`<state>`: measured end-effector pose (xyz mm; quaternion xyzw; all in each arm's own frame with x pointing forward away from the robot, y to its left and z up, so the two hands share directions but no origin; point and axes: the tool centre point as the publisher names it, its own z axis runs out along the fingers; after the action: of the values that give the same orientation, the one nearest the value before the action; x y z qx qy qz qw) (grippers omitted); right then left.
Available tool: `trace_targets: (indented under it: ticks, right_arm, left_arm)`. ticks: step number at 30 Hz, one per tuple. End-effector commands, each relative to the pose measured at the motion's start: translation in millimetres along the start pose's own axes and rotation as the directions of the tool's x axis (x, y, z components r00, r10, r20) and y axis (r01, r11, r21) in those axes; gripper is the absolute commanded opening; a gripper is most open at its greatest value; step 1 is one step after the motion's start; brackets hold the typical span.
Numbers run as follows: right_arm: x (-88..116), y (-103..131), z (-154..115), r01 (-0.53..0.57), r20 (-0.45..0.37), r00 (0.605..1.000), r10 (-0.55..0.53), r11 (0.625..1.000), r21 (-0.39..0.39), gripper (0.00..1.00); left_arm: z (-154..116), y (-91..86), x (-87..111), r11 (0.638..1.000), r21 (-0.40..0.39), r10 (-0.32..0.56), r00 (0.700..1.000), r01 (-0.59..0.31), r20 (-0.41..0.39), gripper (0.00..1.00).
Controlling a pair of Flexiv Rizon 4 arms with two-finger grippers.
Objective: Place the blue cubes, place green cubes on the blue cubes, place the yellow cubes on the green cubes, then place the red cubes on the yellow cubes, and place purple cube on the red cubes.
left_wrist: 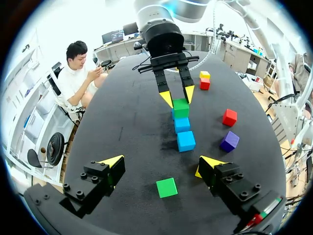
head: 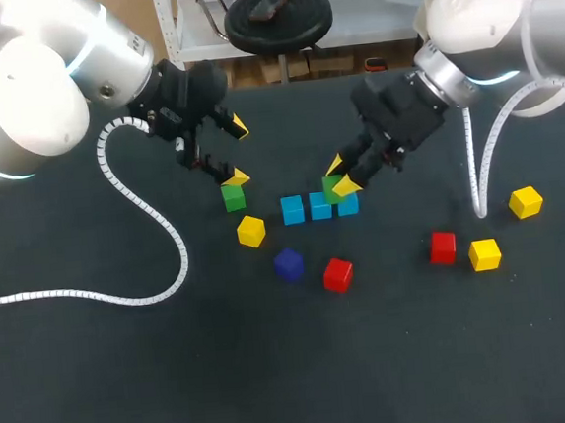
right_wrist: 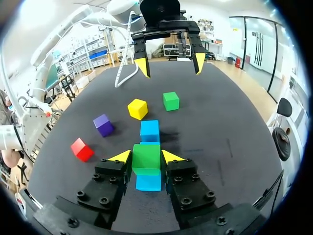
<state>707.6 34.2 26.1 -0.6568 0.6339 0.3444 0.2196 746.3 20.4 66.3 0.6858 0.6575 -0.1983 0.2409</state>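
Observation:
Three blue cubes (head: 306, 208) lie in a row at mid-table. My right gripper (head: 340, 175) is shut on a green cube (right_wrist: 146, 159) over the gap between the row's middle and right-end blue cubes (right_wrist: 148, 182); I cannot tell if they touch. Ahead of it lies another blue cube (right_wrist: 149, 131). A second green cube (head: 233, 197) sits on the table left of the row. My left gripper (head: 238, 152) hangs open above it, and that green cube (left_wrist: 167, 187) shows on the table between its spread fingers. From there, the right gripper (left_wrist: 178, 96) and its green cube (left_wrist: 180, 107) are seen beyond two blue cubes (left_wrist: 184, 132).
In front of the row lie a yellow cube (head: 251, 231), a purple cube (head: 288, 263) and a red cube (head: 337, 274). To the right are another red cube (head: 442, 247) and two yellow cubes (head: 484, 253) (head: 525, 202). A white cable (head: 156, 232) trails at the left.

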Motion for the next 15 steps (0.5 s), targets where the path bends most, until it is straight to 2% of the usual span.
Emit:
trace_targets:
  ticks: [1,4,5,7,15]
  right_arm:
    - [1.8,0.4,0.6,-0.004,-0.001,1.0,0.004,1.0,-0.002,0.37]
    - [2.4,0.7,1.2,-0.007,-0.002,1.0,0.007,1.0,-0.004,0.5]
    - [2.4,0.7,1.2,-0.008,-0.003,1.0,0.008,1.0,-0.005,0.63]
    - [2.5,0.3,1.4,-0.009,-0.003,1.0,0.009,1.0,-0.005,0.99]
    - [1.5,-0.8,-3.7,-0.012,0.006,1.0,0.012,1.0,0.002,1.0]
  left_arm:
    - [0.3,2.0,0.8,1.0,0.004,0.003,1.0,-0.003,0.002,1.0]
    - [0.3,2.0,0.8,1.0,0.004,0.003,1.0,-0.003,0.002,1.0]
    - [0.3,2.0,0.8,1.0,0.004,0.003,1.0,-0.003,0.002,1.0]
    - [0.3,2.0,0.8,1.0,0.004,0.003,1.0,-0.003,0.002,1.0]
    - [0.3,2.0,0.8,1.0,0.004,0.003,1.0,-0.003,0.002,1.0]
